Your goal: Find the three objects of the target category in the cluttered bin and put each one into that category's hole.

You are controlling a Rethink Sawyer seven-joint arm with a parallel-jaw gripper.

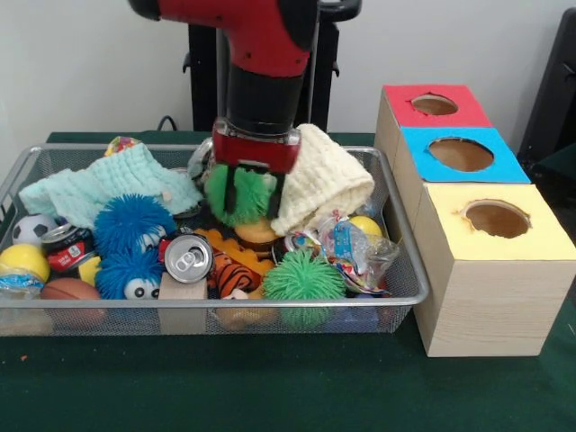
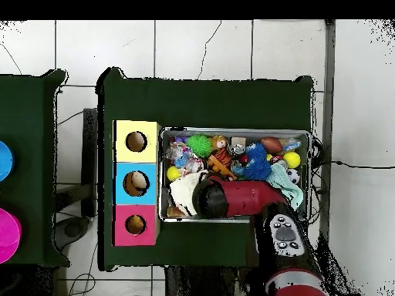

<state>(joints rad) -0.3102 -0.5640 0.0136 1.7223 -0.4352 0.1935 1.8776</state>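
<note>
Above the wire bin point(image 1: 405, 297) on the green tabletop point(image 1: 270, 387), the claw point(image 1: 245, 193) hung from the red arm point(image 1: 261, 54) with its black fingers point(image 1: 230, 191) clamped on a green fuzzy ball point(image 1: 241, 200), lifted a little over the clutter. Just beside it lay a cream cloth point(image 1: 324, 175). Another green fuzzy ball point(image 1: 304, 279) rested at the near wall, next to a can point(image 1: 189, 258) and two blue fuzzy balls point(image 1: 133, 225). Beside the bin stood the box point(image 1: 486, 306) with red, blue and yellow holes.

Green table point(image 1: 270, 387), white tiled floor point(image 2: 231, 46).
</note>
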